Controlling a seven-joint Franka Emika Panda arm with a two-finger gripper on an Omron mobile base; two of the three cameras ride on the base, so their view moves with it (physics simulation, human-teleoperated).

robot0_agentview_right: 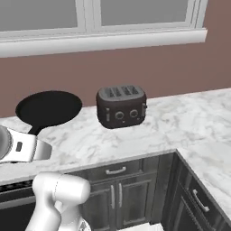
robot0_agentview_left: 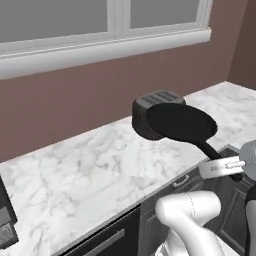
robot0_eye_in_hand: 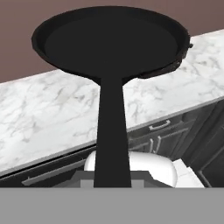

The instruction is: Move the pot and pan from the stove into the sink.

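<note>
Pan (robot0_agentview_left: 181, 122): carried by handle in clamped fingers (robot0_agentview_left: 239, 169) above marble counter (robot0_agentview_left: 90, 170), beside toaster (robot0_agentview_right: 122, 106). Next: carrying to sink.

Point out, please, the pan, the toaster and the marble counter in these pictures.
pan (robot0_eye_in_hand: 109, 41): hand view, on the flat black inside of its bowl.
toaster (robot0_agentview_right: 121, 110): right base view, on its dark front face above the knobs.
marble counter (robot0_agentview_left: 95, 170): left base view, on a bare stretch of the white top.
</note>
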